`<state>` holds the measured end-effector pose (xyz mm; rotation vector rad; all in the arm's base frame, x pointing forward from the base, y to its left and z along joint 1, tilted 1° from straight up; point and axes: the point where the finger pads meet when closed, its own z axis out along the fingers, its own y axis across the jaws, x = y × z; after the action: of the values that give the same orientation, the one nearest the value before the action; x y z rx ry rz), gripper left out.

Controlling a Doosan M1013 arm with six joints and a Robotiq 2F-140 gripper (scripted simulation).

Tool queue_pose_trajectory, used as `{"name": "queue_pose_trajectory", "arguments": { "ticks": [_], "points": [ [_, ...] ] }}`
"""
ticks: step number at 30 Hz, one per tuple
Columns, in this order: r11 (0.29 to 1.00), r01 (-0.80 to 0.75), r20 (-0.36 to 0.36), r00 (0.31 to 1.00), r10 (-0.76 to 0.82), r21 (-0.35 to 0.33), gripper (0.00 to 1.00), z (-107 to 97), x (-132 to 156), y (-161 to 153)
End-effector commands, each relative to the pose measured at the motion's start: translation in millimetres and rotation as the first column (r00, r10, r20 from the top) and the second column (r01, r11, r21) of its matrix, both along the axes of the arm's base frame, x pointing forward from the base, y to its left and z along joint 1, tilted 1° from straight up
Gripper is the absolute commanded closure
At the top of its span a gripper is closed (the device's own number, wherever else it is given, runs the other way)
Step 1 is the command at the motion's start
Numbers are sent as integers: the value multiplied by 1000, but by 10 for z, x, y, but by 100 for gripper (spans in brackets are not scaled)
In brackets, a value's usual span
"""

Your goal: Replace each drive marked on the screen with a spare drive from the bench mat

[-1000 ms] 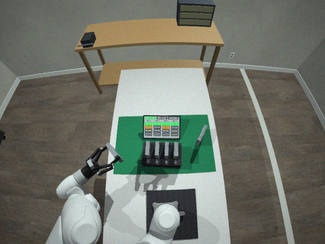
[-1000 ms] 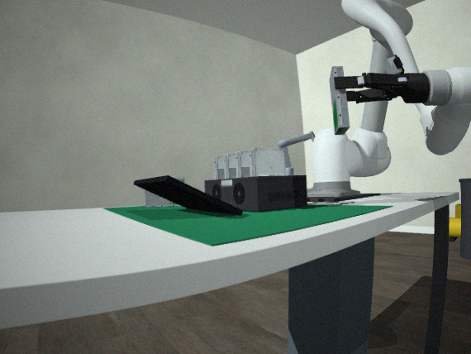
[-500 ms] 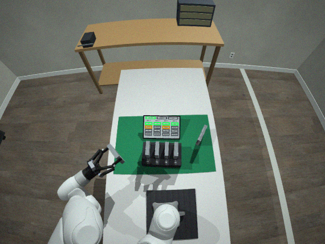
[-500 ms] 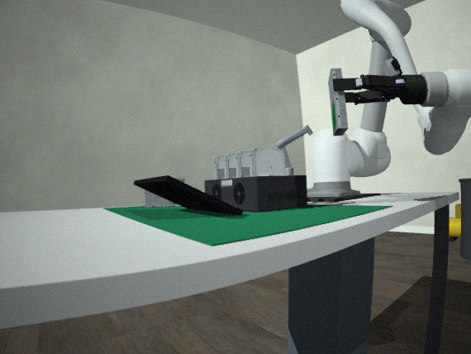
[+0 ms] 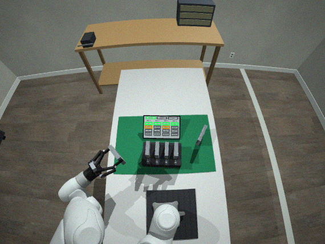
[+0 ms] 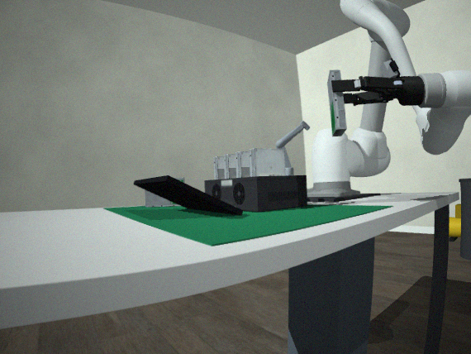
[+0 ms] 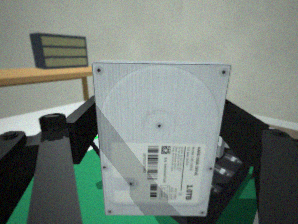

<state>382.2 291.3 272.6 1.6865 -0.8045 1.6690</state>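
Note:
My gripper (image 5: 114,158) (image 6: 341,92) (image 7: 157,110) is shut on a grey drive (image 5: 116,154) (image 6: 336,105) (image 7: 160,135), held in the air over the left edge of the green mat (image 5: 129,139) (image 6: 268,223). Its label side faces the wrist camera. The black dock (image 5: 161,163) (image 6: 264,192) stands on the mat with four drives (image 5: 161,149) (image 6: 249,163) upright in its bays. The screen (image 5: 161,126) (image 6: 186,193) behind it shows orange cells in the first and third columns. Another loose drive (image 5: 201,134) (image 6: 292,136) is tilted over the mat's right part; I cannot tell what it rests on.
The arm's base sits on a black pad (image 5: 189,199) at the white table's near end. Behind the table stands a wooden shelf table (image 5: 148,34) with a drawer cabinet (image 5: 195,12) (image 7: 57,50) and a small black box (image 5: 88,38).

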Motion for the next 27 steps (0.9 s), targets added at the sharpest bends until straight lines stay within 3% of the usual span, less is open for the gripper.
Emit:
{"name": "queue_pose_trajectory", "arguments": {
  "ticks": [1, 27],
  "points": [
    [1000, 0, 0, 1000, 0, 1, 90, 4, -8, -9],
    [1000, 0, 0, 1000, 0, 1, 90, 5, -47, -53]
  ]
}}
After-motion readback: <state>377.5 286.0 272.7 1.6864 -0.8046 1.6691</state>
